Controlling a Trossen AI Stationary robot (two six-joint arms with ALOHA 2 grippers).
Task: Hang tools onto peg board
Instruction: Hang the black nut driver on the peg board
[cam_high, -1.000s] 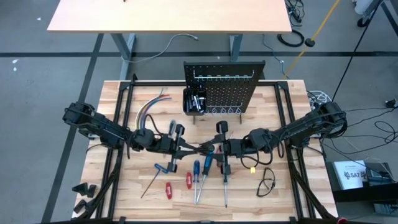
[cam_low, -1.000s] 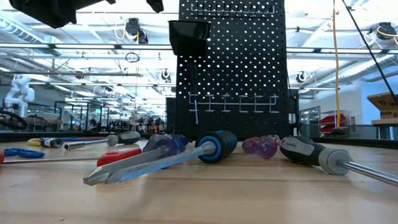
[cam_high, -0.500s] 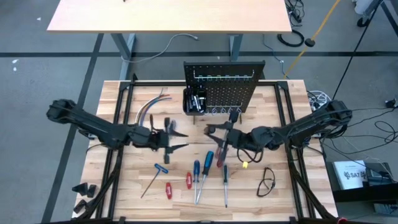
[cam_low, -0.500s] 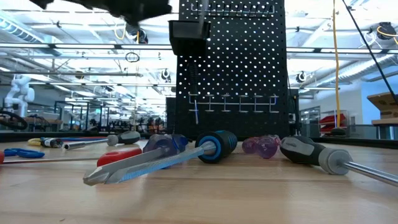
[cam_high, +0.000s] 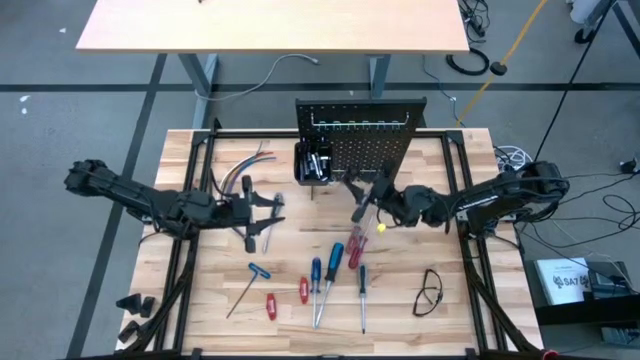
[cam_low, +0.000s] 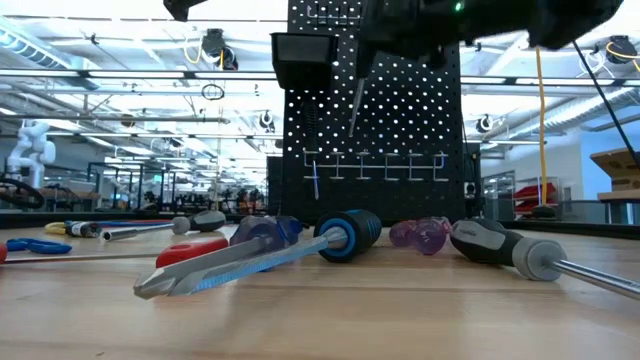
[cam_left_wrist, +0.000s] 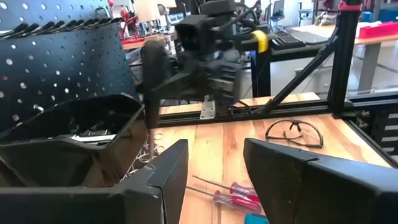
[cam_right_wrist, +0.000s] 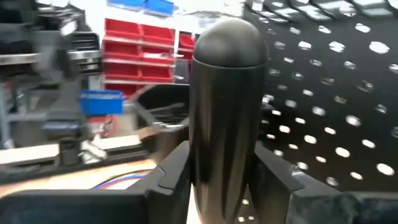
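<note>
The black peg board (cam_high: 365, 135) stands upright at the table's far middle, with a small black bin (cam_high: 313, 163) on its front. My right gripper (cam_high: 362, 202) hovers just in front of the board, shut on a black-handled screwdriver (cam_right_wrist: 229, 93). The screwdriver's slim shaft (cam_low: 355, 105) hangs down before the board. My left gripper (cam_high: 258, 218) stands open to the left of it, with nothing between its fingers (cam_left_wrist: 171, 168). Several blue- and red-handled screwdrivers (cam_high: 333, 262) lie flat on the tabletop nearer the front. My right gripper pinches the screwdriver's black handle (cam_right_wrist: 227, 143) between its two fingers, below the rounded free end (cam_right_wrist: 230, 43). The fingers come level from the table's right and lie across the handle. The tool is lifted clear, almost upright, shaft (cam_left_wrist: 151, 142) pointing down.
A bundle of coloured wires (cam_high: 240, 170) lies at the far left. A T-handled key (cam_high: 252, 275) lies near the front left. Safety glasses (cam_high: 430, 290) rest at the front right. A row of metal hooks (cam_low: 375, 165) runs across the board's lower part.
My left gripper has drawn back toward the table's left edge, away from the black-handled screwdriver that both grippers met over at the table's middle. My right gripper has carried that screwdriver down and toward the far edge, close to the peg board.
</note>
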